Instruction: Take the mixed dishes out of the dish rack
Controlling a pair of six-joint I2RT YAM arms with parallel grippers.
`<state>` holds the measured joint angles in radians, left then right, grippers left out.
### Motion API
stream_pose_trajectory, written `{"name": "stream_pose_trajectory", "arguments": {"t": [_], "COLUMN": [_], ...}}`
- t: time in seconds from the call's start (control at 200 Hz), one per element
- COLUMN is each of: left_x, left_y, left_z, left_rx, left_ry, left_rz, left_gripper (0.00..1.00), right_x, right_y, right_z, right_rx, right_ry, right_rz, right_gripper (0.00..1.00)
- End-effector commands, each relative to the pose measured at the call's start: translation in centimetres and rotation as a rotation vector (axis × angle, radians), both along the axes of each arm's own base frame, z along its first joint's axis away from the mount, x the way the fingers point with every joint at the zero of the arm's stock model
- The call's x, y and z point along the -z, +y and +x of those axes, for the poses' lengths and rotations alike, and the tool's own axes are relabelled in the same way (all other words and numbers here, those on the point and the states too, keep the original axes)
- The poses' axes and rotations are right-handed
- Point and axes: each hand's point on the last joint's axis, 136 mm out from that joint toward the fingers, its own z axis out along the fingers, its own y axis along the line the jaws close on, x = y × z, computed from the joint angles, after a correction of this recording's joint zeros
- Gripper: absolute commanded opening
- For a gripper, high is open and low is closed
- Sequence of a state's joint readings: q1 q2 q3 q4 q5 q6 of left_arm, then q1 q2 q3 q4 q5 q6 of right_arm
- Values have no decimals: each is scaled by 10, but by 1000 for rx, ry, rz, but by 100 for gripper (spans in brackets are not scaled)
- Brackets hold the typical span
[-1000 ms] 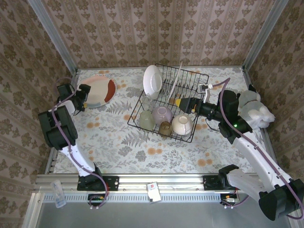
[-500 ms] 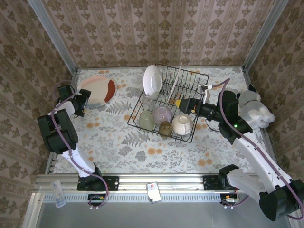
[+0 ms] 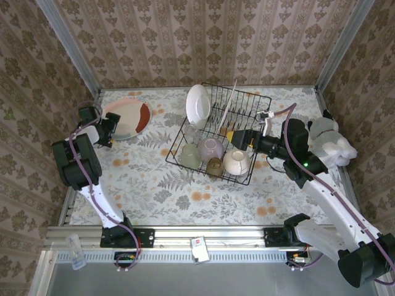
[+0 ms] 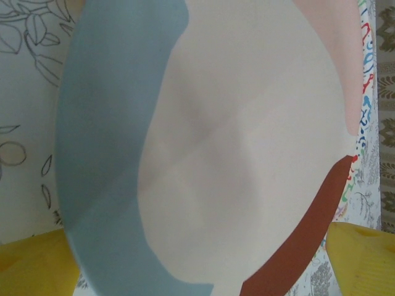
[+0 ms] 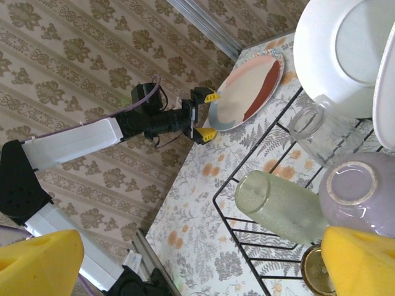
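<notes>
I count three plates. One, the reddish plate (image 3: pixel 129 117), lies flat on the table well left of the dish rack (image 3: pixel 254 98). The other two stand in the rack: a white plate (image 3: pixel 197 103) upright at its far-left corner, and a thin plate (image 3: pixel 227 108) seen edge-on in the slots at mid-rack.

There are two bowls, both in the rack's near row: the lilac bowl (image 3: pixel 211 148) and, on its right, the cream bowl (image 3: pixel 237 161). Between them, at the near wire, sits one amber cup (image 3: pixel 215 165).

I count two tumblers. One tumbler (image 3: pixel 190 155) stands at the rack's near-left corner, and a second glass (image 5: pixel 308 122) sits just below the white plate.

My left gripper (image 3: pixel 113 129) is spread wide at the near rim of the reddish plate, left of the rack, with a pad on either side and nothing clamped. My right gripper (image 3: pixel 232 135) hangs over the rack's right half, high up and beyond the cream bowl, jaws fully apart and holding nothing.

Floral tabletop (image 3: pixel 185 197) lies open along the rack's near side and between the rack and the reddish plate. The rack's far edge sits close to the papered wall. To the right of the rack, a soft toy (image 3: pixel 330 142) crowds the table edge beside my right arm.
</notes>
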<state>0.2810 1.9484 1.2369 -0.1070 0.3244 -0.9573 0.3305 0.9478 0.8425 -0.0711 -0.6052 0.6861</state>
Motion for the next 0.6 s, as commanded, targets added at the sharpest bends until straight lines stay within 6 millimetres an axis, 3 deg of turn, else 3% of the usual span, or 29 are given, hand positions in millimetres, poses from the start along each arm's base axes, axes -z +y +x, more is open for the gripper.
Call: {"name": "stream_pose_trajectory", "arguments": {"t": [0.0, 0.32, 0.49, 0.595], "left_x": [-9, -10, -11, -19], "left_y": [-3, -4, -6, -6], "left_z": [16, 32, 26, 10], "left_rx": [9, 24, 24, 4], "left_ry": [-40, -54, -50, -32], "left_rz": [-22, -24, -29, -6], "left_gripper": [100, 100, 100, 100], "right_x": [-4, 3, 6, 5], "right_y": [-4, -9, -16, -24], "right_z": [-1, 8, 14, 20], "right_rx": [25, 72, 123, 173], "right_ry": [-26, -1, 5, 10], "right_rz": [-31, -83, -134, -179], "right_gripper": [100, 100, 100, 100]}}
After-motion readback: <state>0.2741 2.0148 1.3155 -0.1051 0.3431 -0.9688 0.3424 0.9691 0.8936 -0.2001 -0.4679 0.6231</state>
